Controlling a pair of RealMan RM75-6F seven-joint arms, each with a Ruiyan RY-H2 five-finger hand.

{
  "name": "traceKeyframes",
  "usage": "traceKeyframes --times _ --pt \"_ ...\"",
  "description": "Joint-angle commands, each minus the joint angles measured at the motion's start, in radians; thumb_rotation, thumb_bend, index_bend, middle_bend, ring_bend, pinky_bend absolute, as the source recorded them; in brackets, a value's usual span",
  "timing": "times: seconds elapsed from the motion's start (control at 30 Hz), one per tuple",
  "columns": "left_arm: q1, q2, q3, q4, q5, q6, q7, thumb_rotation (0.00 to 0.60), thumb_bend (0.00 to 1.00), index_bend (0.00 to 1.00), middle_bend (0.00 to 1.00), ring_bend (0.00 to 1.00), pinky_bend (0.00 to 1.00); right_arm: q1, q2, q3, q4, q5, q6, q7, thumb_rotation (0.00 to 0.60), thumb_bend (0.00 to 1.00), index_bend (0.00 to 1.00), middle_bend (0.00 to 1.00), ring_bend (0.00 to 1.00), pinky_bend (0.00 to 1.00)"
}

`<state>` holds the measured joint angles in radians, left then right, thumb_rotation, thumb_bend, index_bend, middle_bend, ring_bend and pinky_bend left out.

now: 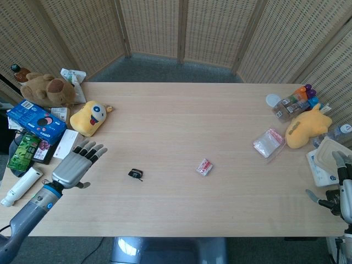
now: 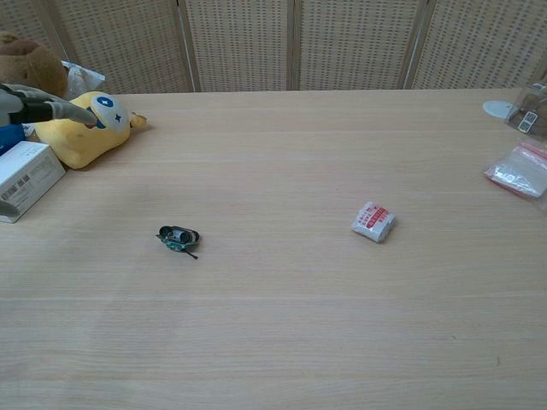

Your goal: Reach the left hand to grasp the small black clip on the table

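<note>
The small black clip (image 1: 135, 174) lies on the light wooden table (image 1: 181, 121), left of centre; the chest view shows the clip (image 2: 178, 238) from lower down. My left hand (image 1: 76, 164) hovers over the table to the left of the clip, open, fingers spread, holding nothing. Only its fingertips (image 2: 60, 109) show at the left edge of the chest view. My right hand (image 1: 342, 187) stays at the table's right edge, fingers apart and empty.
A small white and red packet (image 1: 204, 166) lies right of the clip. At the left stand a yellow plush (image 1: 89, 117), a brown bear (image 1: 47, 89), a blue box (image 1: 36, 122), a white box (image 1: 64, 144) and a white tube (image 1: 22, 186). At the right are a clear bag (image 1: 269, 142) and a yellow plush (image 1: 306, 128).
</note>
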<state>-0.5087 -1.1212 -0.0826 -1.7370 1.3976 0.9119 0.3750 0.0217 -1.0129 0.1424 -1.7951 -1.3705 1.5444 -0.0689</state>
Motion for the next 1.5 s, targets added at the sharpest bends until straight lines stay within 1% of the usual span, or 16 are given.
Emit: traceKeyframes --times 0.03,0.17,0.33,0.53,0.67,0.9,0.93,0.97,1.03,1.07,1.4,1.5 --pt "-0.077 -0.105 -0.022 0.029 -0.136 -0.066 0.168 0.600 0.08 0.07 0.00 0.00 0.00 0.000 0.005 0.002 -0.002 0.003 -0.003 0.009 0.489 0.00 0.00 0.00 0.00 0.00" --pt "-0.116 -0.197 -0.012 0.062 -0.225 -0.072 0.277 0.600 0.08 0.08 0.00 0.00 0.00 -0.001 0.009 0.002 -0.006 0.005 -0.006 0.021 0.486 0.00 0.00 0.00 0.00 0.00" --pt "-0.162 -0.318 -0.004 0.118 -0.316 -0.070 0.355 0.600 0.08 0.08 0.00 0.00 0.00 -0.001 0.013 0.001 -0.008 0.004 -0.008 0.029 0.486 0.00 0.00 0.00 0.00 0.00" --pt "-0.210 -0.420 0.004 0.190 -0.363 -0.052 0.421 0.600 0.08 0.10 0.00 0.00 0.00 -0.001 0.023 0.007 -0.007 0.019 -0.018 0.054 0.487 0.00 0.00 0.00 0.00 0.00" --pt "-0.231 -0.469 0.006 0.227 -0.384 -0.041 0.435 0.600 0.08 0.11 0.00 0.00 0.00 -0.002 0.032 0.010 -0.008 0.028 -0.023 0.071 0.485 0.00 0.00 0.00 0.00 0.00" --pt "-0.252 -0.540 0.023 0.288 -0.410 -0.029 0.445 0.600 0.08 0.14 0.00 0.00 0.00 -0.004 0.041 0.007 -0.015 0.029 -0.029 0.087 0.487 0.00 0.00 0.00 0.00 0.00" --pt "-0.252 -0.554 0.025 0.301 -0.399 -0.020 0.438 0.600 0.08 0.16 0.01 0.00 0.00 -0.005 0.043 0.007 -0.016 0.030 -0.030 0.090 0.486 0.00 0.00 0.00 0.00 0.00" --pt "-0.252 -0.565 0.028 0.313 -0.386 -0.012 0.432 0.600 0.08 0.19 0.06 0.00 0.00 -0.006 0.045 0.007 -0.016 0.031 -0.030 0.092 0.486 0.00 0.00 0.00 0.00 0.00" --pt "-0.250 -0.587 0.037 0.341 -0.365 0.002 0.422 0.600 0.08 0.27 0.19 0.00 0.00 -0.007 0.048 0.009 -0.017 0.034 -0.028 0.098 0.487 0.00 0.00 0.00 0.00 0.00" --pt "-0.249 -0.595 0.039 0.351 -0.361 0.004 0.418 0.600 0.08 0.29 0.21 0.00 0.00 -0.007 0.049 0.010 -0.017 0.035 -0.029 0.102 0.486 0.00 0.00 0.00 0.00 0.00" --pt "-0.244 -0.633 0.047 0.416 -0.344 0.037 0.413 0.600 0.08 0.45 0.36 0.00 0.00 -0.005 0.057 0.010 -0.020 0.039 -0.039 0.117 0.489 0.00 0.00 0.00 0.00 0.00" --pt "-0.240 -0.637 0.049 0.426 -0.332 0.049 0.407 0.600 0.08 0.52 0.44 0.00 0.00 -0.005 0.057 0.008 -0.020 0.039 -0.040 0.116 0.488 0.00 0.00 0.00 0.00 0.00"
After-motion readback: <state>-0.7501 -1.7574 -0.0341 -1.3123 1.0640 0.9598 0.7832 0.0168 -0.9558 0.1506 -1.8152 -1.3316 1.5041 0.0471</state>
